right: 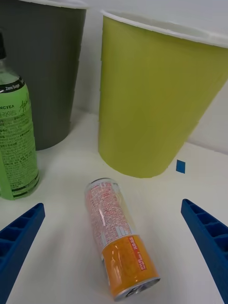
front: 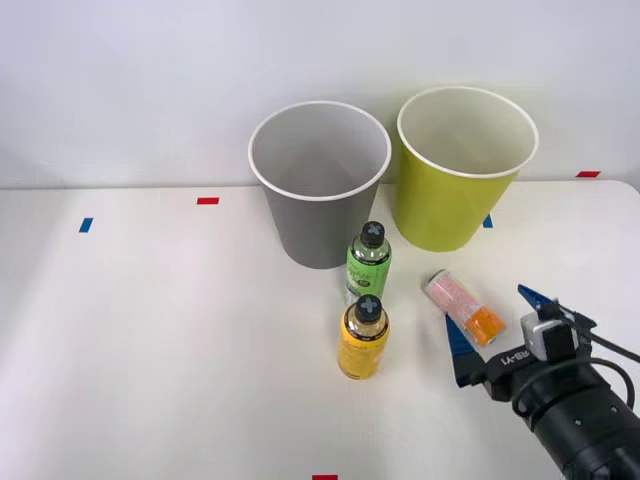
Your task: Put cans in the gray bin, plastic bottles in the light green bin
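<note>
1. The can (front: pixel 465 308) lies on its side on the white table (front: pixel 150 350), orange end toward the robot, near the light green bin (front: pixel 463 170).
2. The right gripper (front: pixel 493 322) sits low at the near right with its blue fingers (right: pixel 19 237) spread wide, one on each side of the can's orange end, neither touching it.
3. The gray bin (front: pixel 319 185) stands far centre, just left of the green one.
4. The green-label bottle (front: pixel 368 262) stands upright just in front of the gray bin; the yellow bottle (front: pixel 364 337) stands nearer, close beside it.
</note>
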Motion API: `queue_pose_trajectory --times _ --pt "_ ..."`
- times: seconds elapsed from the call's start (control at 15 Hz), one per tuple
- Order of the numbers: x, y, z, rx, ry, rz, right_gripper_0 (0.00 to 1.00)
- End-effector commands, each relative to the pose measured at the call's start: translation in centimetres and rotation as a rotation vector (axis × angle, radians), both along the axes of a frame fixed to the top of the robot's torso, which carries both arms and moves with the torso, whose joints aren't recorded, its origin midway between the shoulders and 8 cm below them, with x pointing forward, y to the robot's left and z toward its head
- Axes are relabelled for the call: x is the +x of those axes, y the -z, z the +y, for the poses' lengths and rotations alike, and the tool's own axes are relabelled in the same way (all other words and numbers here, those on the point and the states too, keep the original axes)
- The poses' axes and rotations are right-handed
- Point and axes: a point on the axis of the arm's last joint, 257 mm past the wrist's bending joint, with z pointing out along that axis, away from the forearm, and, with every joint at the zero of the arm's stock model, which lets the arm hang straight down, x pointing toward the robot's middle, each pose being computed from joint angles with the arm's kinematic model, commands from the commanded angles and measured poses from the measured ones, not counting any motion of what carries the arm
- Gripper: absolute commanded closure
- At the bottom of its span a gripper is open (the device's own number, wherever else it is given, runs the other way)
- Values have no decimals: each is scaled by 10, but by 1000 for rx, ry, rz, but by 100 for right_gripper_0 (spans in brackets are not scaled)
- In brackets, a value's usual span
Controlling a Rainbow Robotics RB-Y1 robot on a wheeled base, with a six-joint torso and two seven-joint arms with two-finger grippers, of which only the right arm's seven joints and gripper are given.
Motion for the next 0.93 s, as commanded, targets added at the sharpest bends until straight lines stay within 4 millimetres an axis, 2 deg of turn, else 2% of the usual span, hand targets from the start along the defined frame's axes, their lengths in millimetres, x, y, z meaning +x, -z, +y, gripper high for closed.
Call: queue_pose_trajectory --times 0.07,0.2,0.33,0.6,0.73,0.93 --pt "10 4 0 5 34 88 0" --pt "3 2 -3 -44 118 198 0" --pt "-1 -4 8 -31 158 264 0" --pt "28 -6 28 -5 121 256 0" --pt "45 3 33 -4 104 272 0" --pt "48 11 26 12 100 356 0"
